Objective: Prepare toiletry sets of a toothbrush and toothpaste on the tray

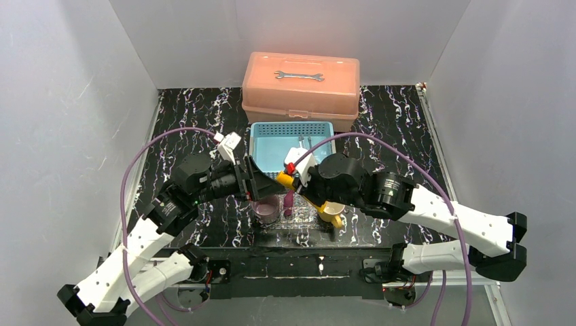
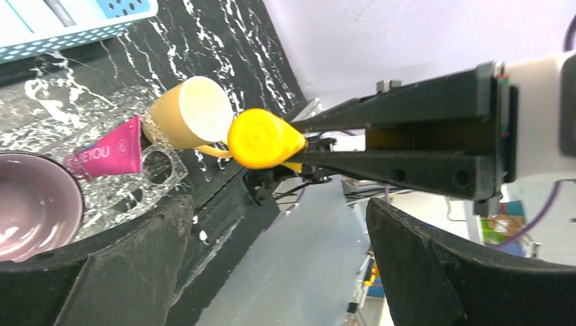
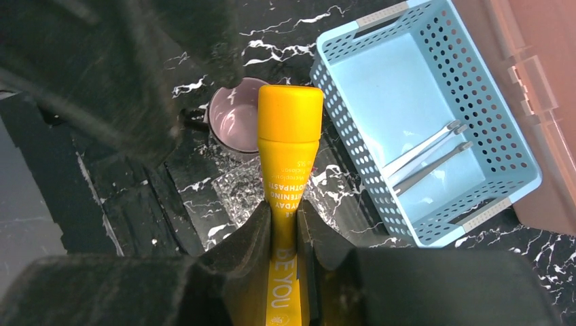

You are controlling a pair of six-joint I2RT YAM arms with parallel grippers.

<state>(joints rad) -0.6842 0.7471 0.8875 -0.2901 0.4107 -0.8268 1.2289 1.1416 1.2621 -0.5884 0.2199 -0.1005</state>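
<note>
Black marbled tabletop, white walls around. My right claw is clamped on the yellow tube above the clear tray at the near edge. My left claw gapes wide, facing the tube's cap. A pink tube lies on the tray between the purple mug and yellow mug. Toothbrushes lie in the blue basket behind the tray, and a toolbox sits at the far edge.

You get soft, even light from above; shadows on the counter are faint. The clear tray sparkles with glare. Up close, the left end effector and right end effector blur dark; the yellow toothpaste is sharp.
</note>
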